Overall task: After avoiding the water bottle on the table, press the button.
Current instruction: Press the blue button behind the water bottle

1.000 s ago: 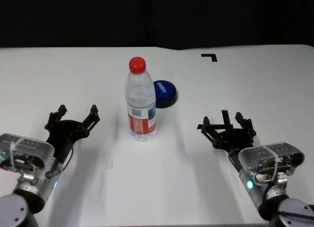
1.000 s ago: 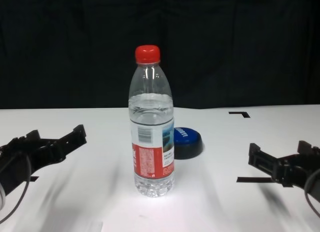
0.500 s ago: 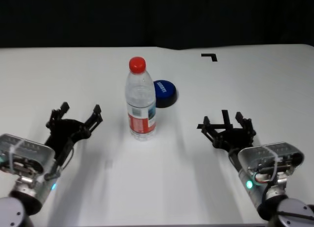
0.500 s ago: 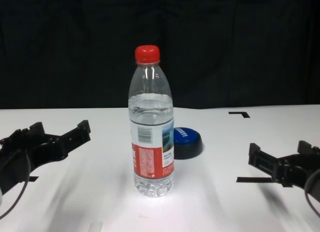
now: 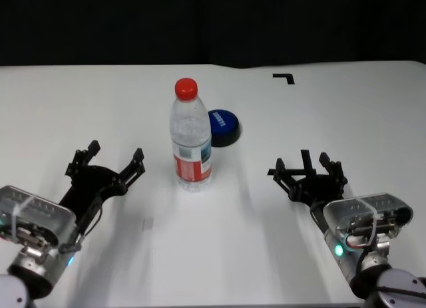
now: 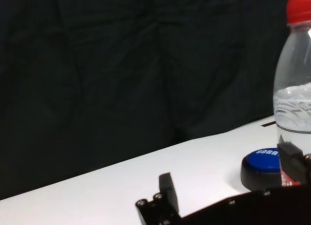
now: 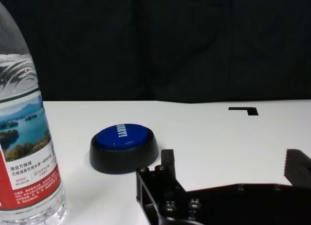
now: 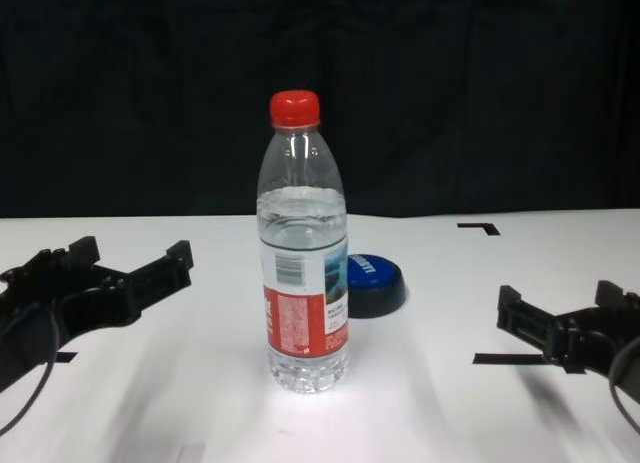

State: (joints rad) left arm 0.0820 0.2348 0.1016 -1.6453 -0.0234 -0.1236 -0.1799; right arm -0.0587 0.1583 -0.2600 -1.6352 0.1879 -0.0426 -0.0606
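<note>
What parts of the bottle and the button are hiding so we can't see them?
- Button: in the chest view, the water bottle covers its left part.
- Button lettering: in the left wrist view a finger of the left gripper cuts it short.
- Water bottle: the cap runs off the edge in the right wrist view; its base sits behind the gripper in the left wrist view.
- Label small print: too tiny to read in the head view.
</note>
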